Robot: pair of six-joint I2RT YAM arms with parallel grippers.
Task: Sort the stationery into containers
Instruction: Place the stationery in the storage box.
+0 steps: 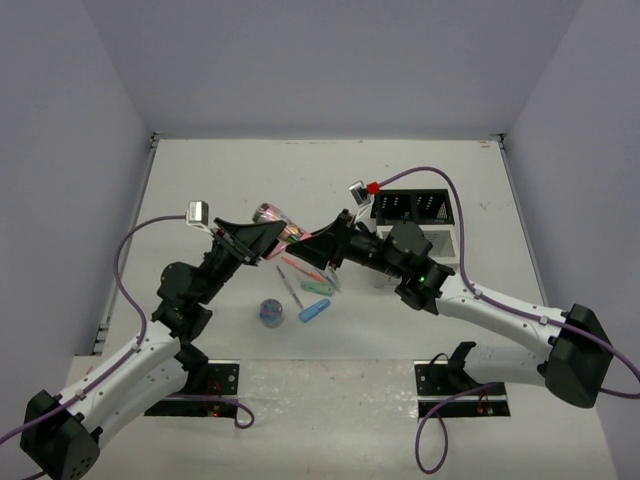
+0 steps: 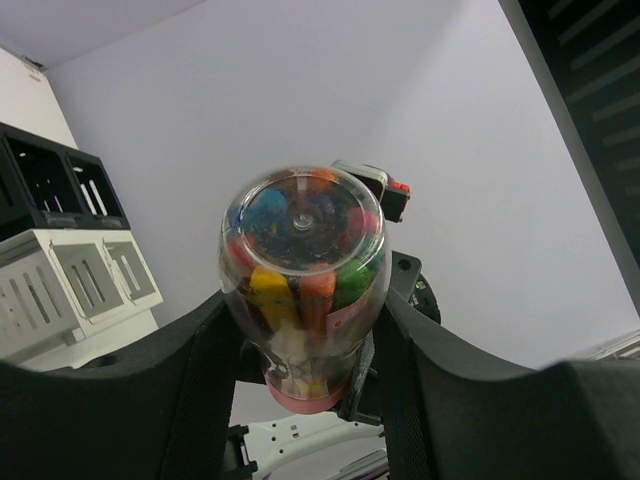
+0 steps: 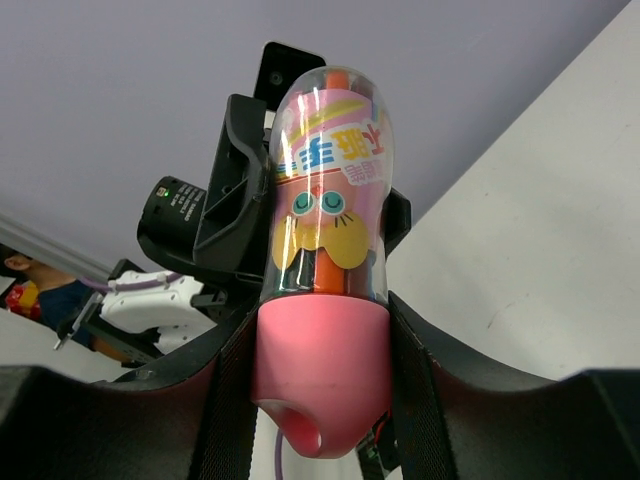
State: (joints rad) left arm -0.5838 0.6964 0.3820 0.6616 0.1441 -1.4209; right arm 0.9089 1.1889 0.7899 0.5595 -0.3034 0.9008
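Note:
A clear tube packed with coloured markers hangs in the air between both arms. My left gripper is shut on its clear body, pads pressed on both sides. My right gripper has its pads against the tube's pink cap, shut on it from the opposite end. Below on the table lie thin pens, a mint capsule, a blue capsule and a blue-grey roll. The black container and the white container stand at the right.
The two containers also show at the left of the left wrist view, black stacked over white. Purple cables loop from both arms. A plain grey wall runs along the table's back.

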